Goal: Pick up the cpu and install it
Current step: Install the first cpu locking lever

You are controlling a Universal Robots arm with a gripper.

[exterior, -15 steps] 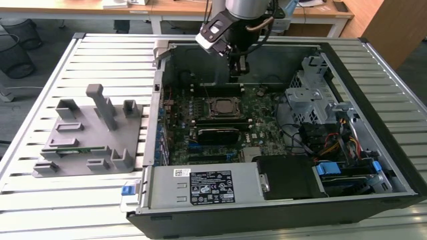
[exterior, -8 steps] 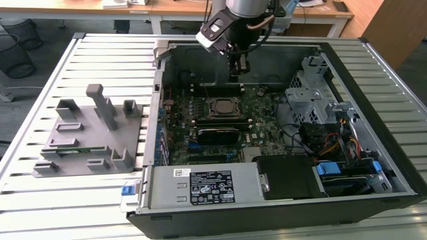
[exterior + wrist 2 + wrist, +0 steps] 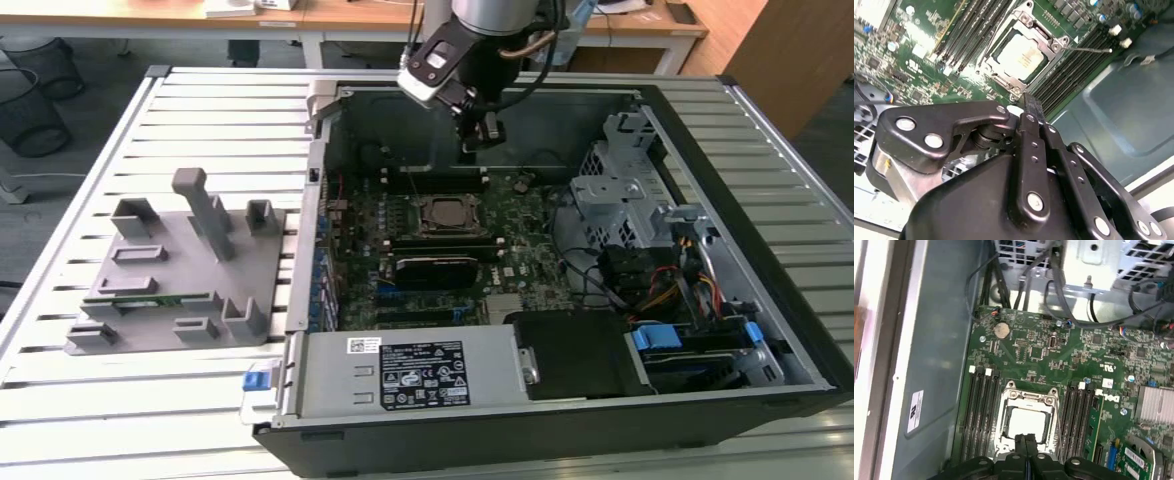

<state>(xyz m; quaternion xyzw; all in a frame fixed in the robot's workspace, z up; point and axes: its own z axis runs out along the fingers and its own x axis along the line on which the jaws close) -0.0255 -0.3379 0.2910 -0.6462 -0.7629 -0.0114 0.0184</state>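
Observation:
The cpu lies flat in the dark metal-framed socket on the green motherboard inside the open computer case. Its silvery-white top also shows in both wrist views, framed by the socket's bracket. My gripper hangs above the board, toward the case's far wall and above the socket. Its two black fingers are pressed together with nothing between them. In the second wrist view the gripper points at the board just beside the socket.
A grey plastic fixture holding a narrow green circuit strip stands on the slatted table at the exterior view's left. Inside the case are memory slots, a drive cage, cables and a power supply.

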